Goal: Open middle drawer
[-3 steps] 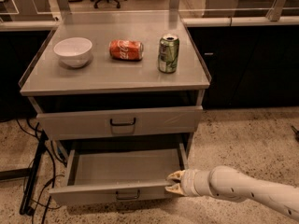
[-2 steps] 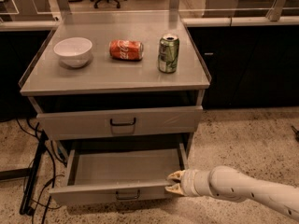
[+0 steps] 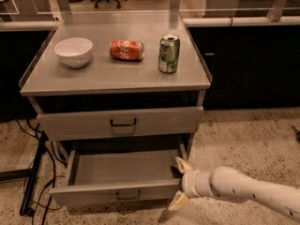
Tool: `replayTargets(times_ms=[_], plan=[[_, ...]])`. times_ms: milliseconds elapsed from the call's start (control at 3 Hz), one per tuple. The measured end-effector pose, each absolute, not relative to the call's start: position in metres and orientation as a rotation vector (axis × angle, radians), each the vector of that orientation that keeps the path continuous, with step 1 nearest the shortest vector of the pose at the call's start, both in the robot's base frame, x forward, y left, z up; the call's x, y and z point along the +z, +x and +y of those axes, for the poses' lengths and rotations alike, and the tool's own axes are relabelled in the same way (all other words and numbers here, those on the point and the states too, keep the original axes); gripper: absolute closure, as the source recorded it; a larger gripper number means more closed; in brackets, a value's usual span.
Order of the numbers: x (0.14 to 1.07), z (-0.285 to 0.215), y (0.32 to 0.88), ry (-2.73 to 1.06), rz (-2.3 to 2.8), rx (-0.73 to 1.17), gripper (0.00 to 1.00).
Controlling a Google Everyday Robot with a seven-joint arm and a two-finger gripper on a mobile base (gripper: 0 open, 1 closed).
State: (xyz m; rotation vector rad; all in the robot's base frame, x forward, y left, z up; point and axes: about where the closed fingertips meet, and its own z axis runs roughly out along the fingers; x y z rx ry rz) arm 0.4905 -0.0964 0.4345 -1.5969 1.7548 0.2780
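The middle drawer (image 3: 119, 191) is a grey metal drawer with a small black loop handle (image 3: 128, 195). It stands pulled out from the cabinet, and its inside shows empty. My gripper (image 3: 180, 183) is at the drawer's front right corner, at the end of my white arm, which comes in from the lower right. Its two tan fingers (image 3: 182, 165) are spread apart, one above and one below the right end of the drawer front. The gripper is open and holds nothing.
Above it, another grey drawer front (image 3: 122, 123) with a black handle is closed. On the cabinet top (image 3: 98, 74) are a white bowl (image 3: 73, 51), a red can lying on its side (image 3: 126, 50) and an upright green can (image 3: 168, 54). Black cables (image 3: 35, 172) lie on the floor at the left.
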Motion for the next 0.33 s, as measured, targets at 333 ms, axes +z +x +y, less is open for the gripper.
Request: replayTargets(times_ms=[333], plan=[[0.4345,-0.0964,0.4905,-1.597,1.755,0.278,0.00]])
